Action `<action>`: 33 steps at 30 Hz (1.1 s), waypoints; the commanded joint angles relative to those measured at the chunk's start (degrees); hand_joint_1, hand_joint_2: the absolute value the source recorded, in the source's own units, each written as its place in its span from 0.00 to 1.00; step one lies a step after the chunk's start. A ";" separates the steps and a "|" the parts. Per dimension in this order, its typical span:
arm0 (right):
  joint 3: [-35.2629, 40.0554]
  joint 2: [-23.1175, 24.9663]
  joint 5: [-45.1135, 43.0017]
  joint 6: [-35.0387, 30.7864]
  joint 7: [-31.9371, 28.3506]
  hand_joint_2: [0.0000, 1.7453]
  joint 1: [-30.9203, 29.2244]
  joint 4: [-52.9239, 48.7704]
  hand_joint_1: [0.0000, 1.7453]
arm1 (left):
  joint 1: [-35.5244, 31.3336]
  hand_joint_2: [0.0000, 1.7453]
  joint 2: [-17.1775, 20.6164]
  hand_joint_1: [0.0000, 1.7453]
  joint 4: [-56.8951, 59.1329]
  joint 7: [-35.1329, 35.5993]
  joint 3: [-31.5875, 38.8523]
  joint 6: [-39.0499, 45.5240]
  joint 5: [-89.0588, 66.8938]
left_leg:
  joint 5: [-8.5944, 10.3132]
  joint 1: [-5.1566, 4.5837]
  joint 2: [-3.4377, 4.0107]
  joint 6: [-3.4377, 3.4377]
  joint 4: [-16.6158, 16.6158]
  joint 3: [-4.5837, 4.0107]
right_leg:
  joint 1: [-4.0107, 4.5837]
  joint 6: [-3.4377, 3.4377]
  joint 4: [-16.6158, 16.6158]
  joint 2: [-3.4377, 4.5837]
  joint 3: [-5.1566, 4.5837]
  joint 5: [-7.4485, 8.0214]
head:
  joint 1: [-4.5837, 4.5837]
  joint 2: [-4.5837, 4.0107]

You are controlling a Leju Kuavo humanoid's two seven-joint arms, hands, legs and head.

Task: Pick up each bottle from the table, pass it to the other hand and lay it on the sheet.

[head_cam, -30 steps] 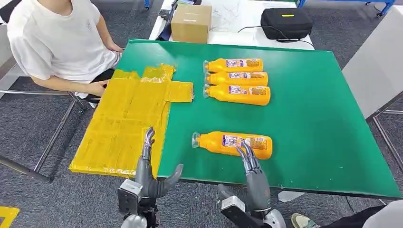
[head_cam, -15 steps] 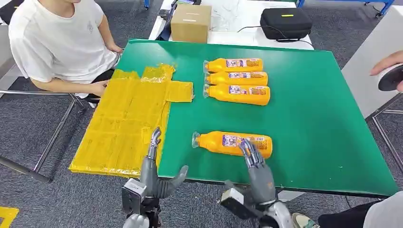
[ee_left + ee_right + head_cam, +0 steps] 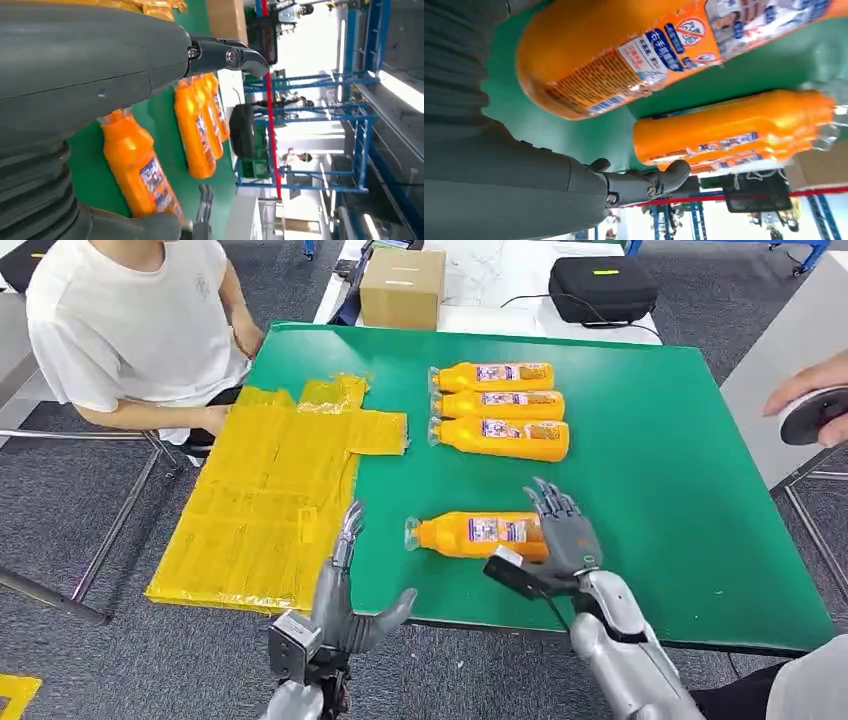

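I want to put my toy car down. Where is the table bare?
Bare green lies right of the three-bottle row, out to the table edge, and between that row and the near bottle. It is crowded by the right hand.

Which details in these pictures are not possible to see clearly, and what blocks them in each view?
- Head view: the base of the nearest bottle is covered by the right hand, so contact cannot be judged.
- Head view: label text on the three far bottles is too small to read.
- Left wrist view: the left hand hides most of the yellow sheet.
- Head view: the round object held by a person is cut off by the edge.
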 commanded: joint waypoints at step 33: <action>13.74 5.57 6.08 21.07 13.33 1.00 -19.75 27.51 0.98 | -2.58 1.00 0.46 0.00 1.90 1.23 0.53 -0.32 -1.99 | -0.03 0.05 0.00 -0.05 -0.02 0.22 | 0.05 -0.09 -0.04 0.01 0.23 -0.04 | 0.00 0.00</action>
